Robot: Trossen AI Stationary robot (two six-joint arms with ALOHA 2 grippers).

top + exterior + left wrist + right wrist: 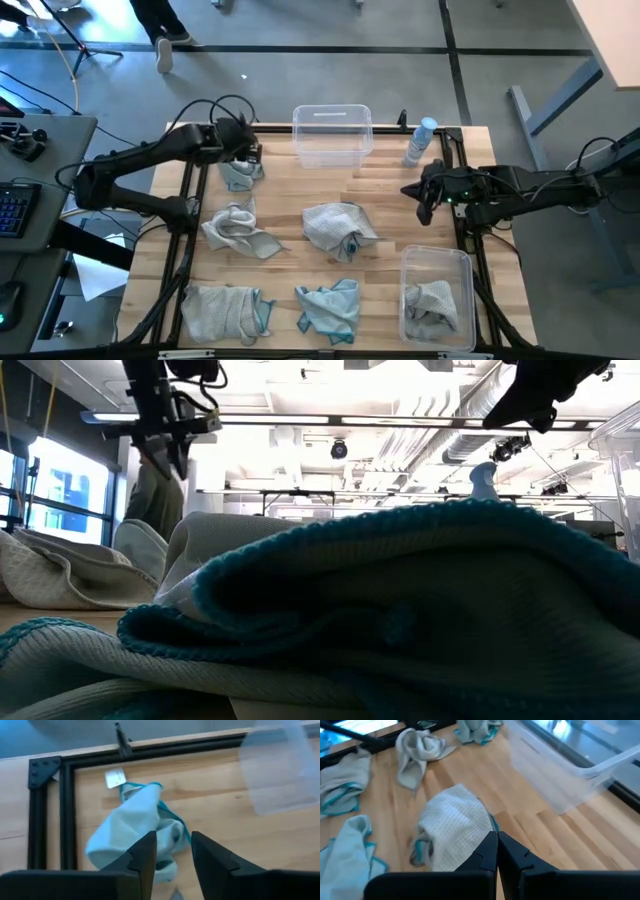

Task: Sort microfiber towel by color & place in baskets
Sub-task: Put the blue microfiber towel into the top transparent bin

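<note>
In the high view's upper left, the left gripper [243, 152] hangs with fingers apart above a teal-edged towel [240, 174] beside the empty basket [332, 134], the right gripper [424, 203] at right holds its fingers together, and the lower-right basket [437, 297] apparently holds one grey towel [434, 303]

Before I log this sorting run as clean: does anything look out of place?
Only the spray bottle standing between the baskets' corner of the table and the frame; it is no towel. Towels lie crumpled, nothing spilled.
</note>
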